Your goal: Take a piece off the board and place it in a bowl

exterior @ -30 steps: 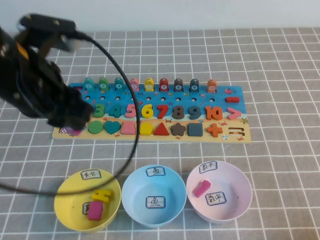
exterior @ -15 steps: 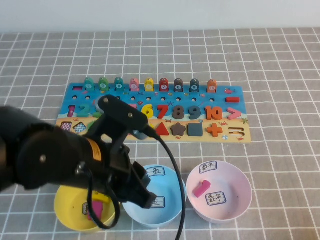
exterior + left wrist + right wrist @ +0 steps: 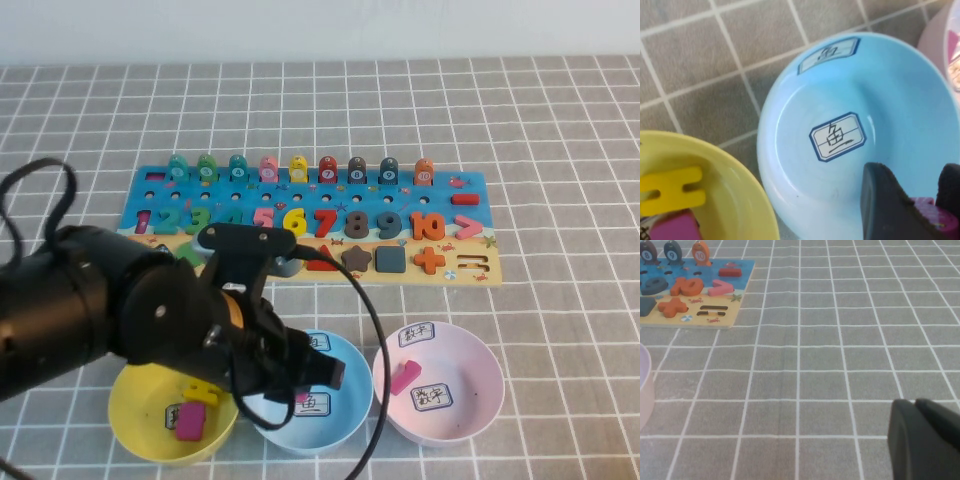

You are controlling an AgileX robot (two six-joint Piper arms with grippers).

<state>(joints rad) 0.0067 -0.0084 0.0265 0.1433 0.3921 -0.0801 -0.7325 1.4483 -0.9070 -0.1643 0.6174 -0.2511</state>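
The board [image 3: 310, 225] lies across the middle of the desk [image 3: 560, 130], its blue part carrying coloured numbers that read up to 10 and a row of fish pegs along its far edge, their small white number discs too small to read from the high view. Three bowls stand in a row along the desk's near edge: a yellow bowl [image 3: 140, 425] with a yellow piece and a magenta block inside, the light blue bowl [image 3: 890, 100] in the middle, and a pink bowl [image 3: 470, 380] holding a magenta block. Each bowl has white labels with Chinese characters; the two on the blue bowl both show the character for fish, clearest in the left wrist view. The left gripper [image 3: 300, 385] hangs over the blue bowl, its jaws closed on the piece [image 3: 927, 212], of which only a magenta sliver shows between the dark fingers [image 3: 885, 200]; its marked circle is hidden. Earlier the left arm was higher up, over the board's left end; it now reaches over the yellow and blue bowls and has the jaws inside the blue bowl's rim. The right gripper [image 3: 925, 440] is off the high view, low over bare desk to the right of the board, its jaws pressed together with nothing between them.
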